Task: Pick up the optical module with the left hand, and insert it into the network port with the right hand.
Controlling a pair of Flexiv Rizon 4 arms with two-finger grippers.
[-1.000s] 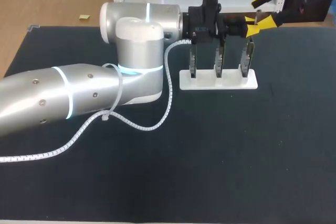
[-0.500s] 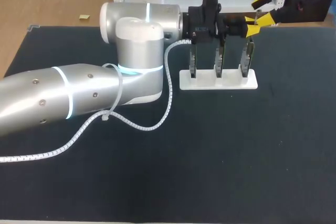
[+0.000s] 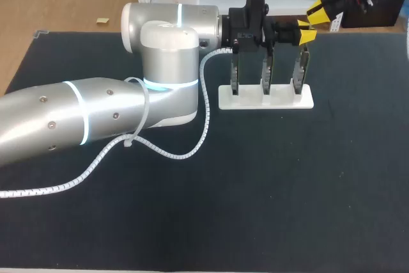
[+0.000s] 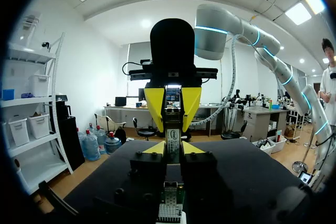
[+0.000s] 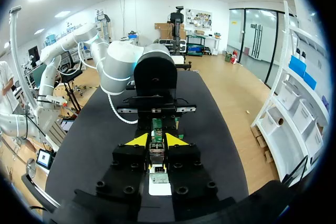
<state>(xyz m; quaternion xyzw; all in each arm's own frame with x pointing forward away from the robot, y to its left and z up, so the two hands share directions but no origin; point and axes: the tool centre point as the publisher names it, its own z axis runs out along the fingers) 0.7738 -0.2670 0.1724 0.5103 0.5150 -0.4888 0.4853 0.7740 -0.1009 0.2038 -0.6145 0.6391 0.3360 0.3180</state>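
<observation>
The optical module (image 4: 171, 136), a slim metal bar with a green board end, is held in the air between my two grippers. My left gripper (image 3: 304, 33) is shut on it above the right end of the rack. Its small yellow tips (image 4: 155, 148) press the module's sides. My right gripper (image 3: 319, 12) comes in from the far right corner, facing the left one, and its yellow fingers (image 5: 138, 140) lie against the same module (image 5: 157, 150) from both sides. In the left wrist view the right gripper (image 4: 172, 121) is straight ahead.
A white rack base (image 3: 265, 98) stands under the grippers with three dark upright holders (image 3: 266, 73) on it. My left arm (image 3: 96, 116) lies across the left half of the dark mat with its white cable (image 3: 160, 148) trailing. The near and right mat is open.
My right gripper's fingers have come together from wide open onto the module, and it has shifted slightly. The left arm and its grip have not moved.
</observation>
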